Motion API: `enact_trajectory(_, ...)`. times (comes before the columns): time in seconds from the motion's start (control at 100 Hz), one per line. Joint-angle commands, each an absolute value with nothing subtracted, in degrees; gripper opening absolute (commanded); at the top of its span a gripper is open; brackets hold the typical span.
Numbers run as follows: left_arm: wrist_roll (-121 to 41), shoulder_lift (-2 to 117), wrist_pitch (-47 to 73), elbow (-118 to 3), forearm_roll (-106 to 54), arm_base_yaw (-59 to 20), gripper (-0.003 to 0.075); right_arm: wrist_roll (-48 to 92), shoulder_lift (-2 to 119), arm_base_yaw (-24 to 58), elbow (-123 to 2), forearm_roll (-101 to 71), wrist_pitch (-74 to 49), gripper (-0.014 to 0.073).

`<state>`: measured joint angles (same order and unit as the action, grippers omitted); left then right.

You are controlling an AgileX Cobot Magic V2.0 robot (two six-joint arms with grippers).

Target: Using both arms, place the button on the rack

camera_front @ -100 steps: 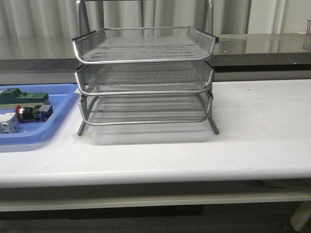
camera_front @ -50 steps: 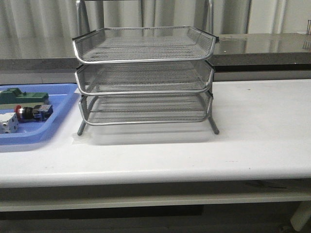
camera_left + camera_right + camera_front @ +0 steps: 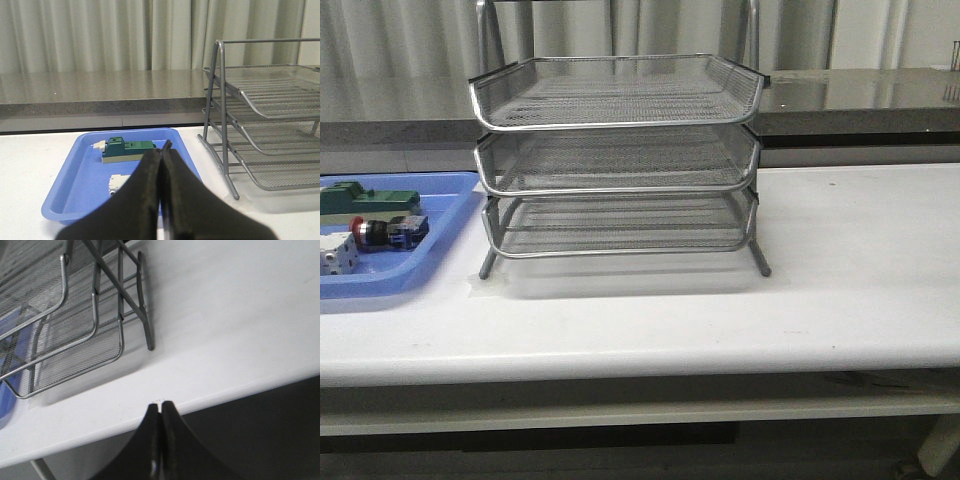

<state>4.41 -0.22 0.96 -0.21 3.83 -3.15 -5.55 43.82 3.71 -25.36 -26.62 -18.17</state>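
The button (image 3: 382, 232) lies on its side in the blue tray (image 3: 430, 255) at the left of the white desk (image 3: 840, 280), between a green block (image 3: 370, 200) and a white switch (image 3: 335, 255), just left of the three-tier rack (image 3: 615, 160) and apart from it. The left gripper (image 3: 162, 150) has its fingers pressed together on nothing, seen in its wrist view before the tray. The right gripper (image 3: 160, 407) is likewise closed and empty, held well above the desk's height.
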Motion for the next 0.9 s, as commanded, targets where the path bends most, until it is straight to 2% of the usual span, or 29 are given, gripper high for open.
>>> enact_trajectory(0.0,4.97,-2.09,-3.59,3.05,3.53,-3.00,-0.0021,-5.47,49.69,3.52,-29.62,-30.72,-16.07,-0.0060)
enact_trajectory(0.35,4.97,-2.09,-3.59,3.05,3.53,-3.00,-0.0021,-4.51,64.79,6.56,-36.72,-35.98,-16.61,-0.0056)
enact_trajectory(0.44,4.97,-2.09,-3.59,3.05,3.53,-3.00,-0.0021,-4.51,66.40,8.80,-37.65,-36.71,-15.00,-0.0026)
enact_trajectory(0.56,4.97,-2.09,-3.59,3.05,3.53,-3.00,-0.0021,-4.51,67.91,11.51,-37.92,-37.21,-12.01,0.0108)
enact_trajectory(0.63,4.97,-2.09,-3.59,3.05,3.53,-3.00,-0.0021,-4.51,68.38,12.62,-37.92,-37.26,-10.60,0.0247)
enact_trajectory(0.68,4.97,-2.09,-3.59,3.05,3.53,-3.00,-0.0021,-4.51,68.58,13.07,-37.92,-37.91,-10.11,0.0379)
enact_trajectory(0.75,4.97,-2.09,-3.59,3.05,3.53,-3.00,-0.0021,-4.51,68.75,13.18,-37.92,-40.13,-10.28,0.0496)
enact_trajectory(0.89,4.97,-2.09,-3.59,3.05,3.53,-3.00,-0.0021,-4.51,70.08,13.18,-37.92,-44.97,-10.05,0.0481)
